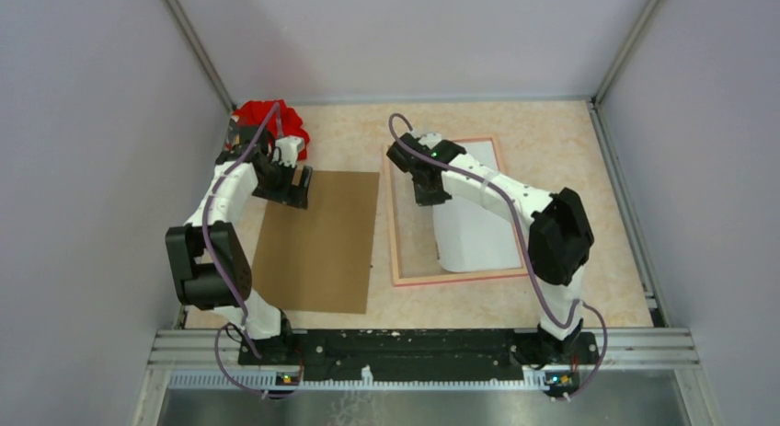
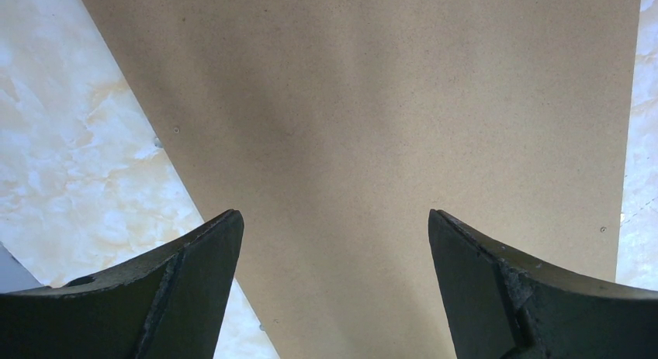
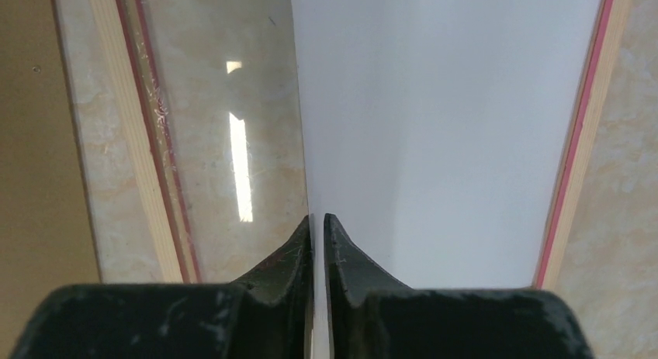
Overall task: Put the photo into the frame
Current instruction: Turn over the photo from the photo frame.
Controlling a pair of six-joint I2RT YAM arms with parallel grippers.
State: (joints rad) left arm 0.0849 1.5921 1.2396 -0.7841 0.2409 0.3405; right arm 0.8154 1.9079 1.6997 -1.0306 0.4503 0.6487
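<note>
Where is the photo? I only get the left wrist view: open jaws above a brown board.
Observer: The photo lies white back up within the frame, toward its right rail.
Operator: Is anything holding it?
Observer: Yes, the right jaws are shut on its left edge.
Operator: Where is the frame relative to my board?
Observer: It lies to the right of the board, with a strip of table between them.

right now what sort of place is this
Probably a lab robot cell: plain grey panel walls box in a marble-patterned table, with the left arm and right arm bolted to a metal rail.
</note>
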